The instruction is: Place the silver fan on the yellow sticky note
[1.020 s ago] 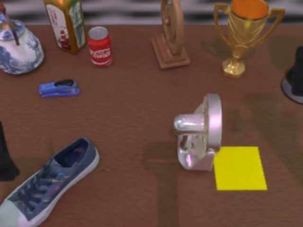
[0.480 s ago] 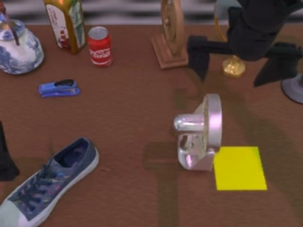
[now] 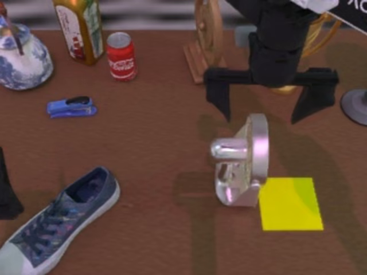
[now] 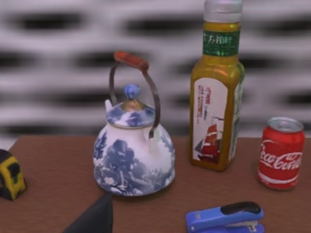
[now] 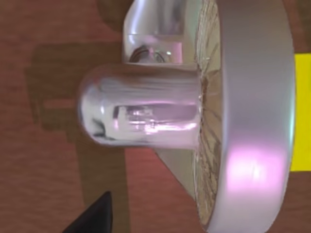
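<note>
The silver fan (image 3: 243, 160) stands right of the table's middle, its ring cage facing the right and its motor housing pointing left. The yellow sticky note (image 3: 289, 203) lies flat just to the right of the fan's base, touching it. My right gripper (image 3: 265, 107) hovers open above the fan's far side, its two black fingers spread wider than the cage and holding nothing. The right wrist view shows the fan (image 5: 194, 111) close up, one fingertip (image 5: 97, 216), and a strip of the note (image 5: 302, 111). My left arm (image 3: 7, 192) stays parked at the left edge, one fingertip (image 4: 97, 216) showing.
Along the back stand a blue-white teapot (image 3: 20, 57), a bottle (image 3: 77, 26), a cola can (image 3: 121, 55), a wooden disc on a stand (image 3: 206, 43) and a gold trophy (image 3: 324, 31) partly behind my right arm. A blue stapler (image 3: 71, 107) and a shoe (image 3: 57, 220) lie left.
My right arm came into view from the back right and moved forward and left. Its open fingers now hang just behind the fan. The fan and note have not moved.
</note>
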